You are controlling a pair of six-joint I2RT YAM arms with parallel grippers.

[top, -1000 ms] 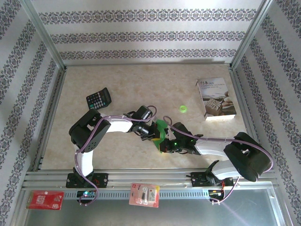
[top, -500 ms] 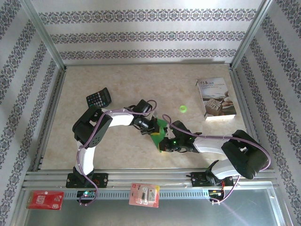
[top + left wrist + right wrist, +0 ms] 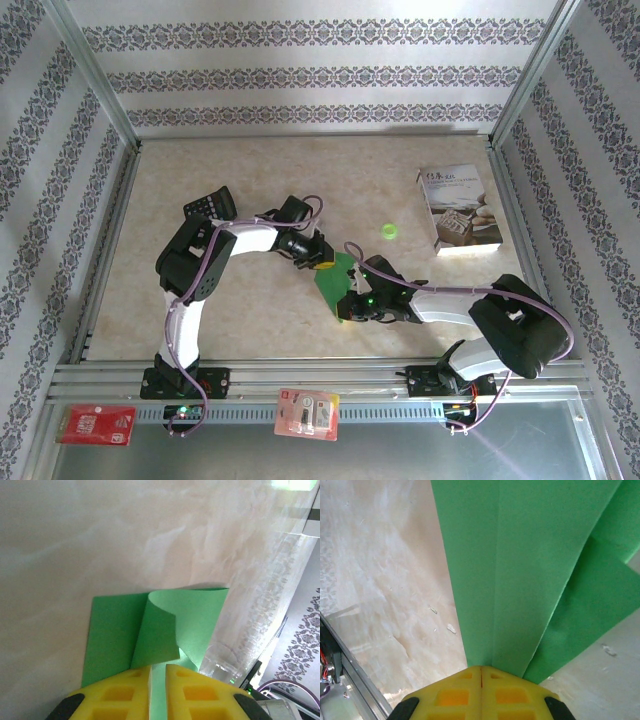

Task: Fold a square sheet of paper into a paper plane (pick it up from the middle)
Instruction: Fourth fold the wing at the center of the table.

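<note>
paper (image 3: 333, 283) runs far to near, slightly diagonal.

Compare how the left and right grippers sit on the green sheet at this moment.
The left gripper has its pads slightly apart, with green showing in the gap; the right gripper is pressed shut on the square sheet of paper. The left gripper faces a curled-over flap; the right gripper faces flat, creased panels. Both have yellow pads at the sheet's edge.

One sheet (image 3: 331, 286) (green, folded), one calculator (image 3: 210, 205), one booklet (image 3: 458, 210), one disc (image 3: 388, 231), two packets (image 3: 307, 413).
</note>
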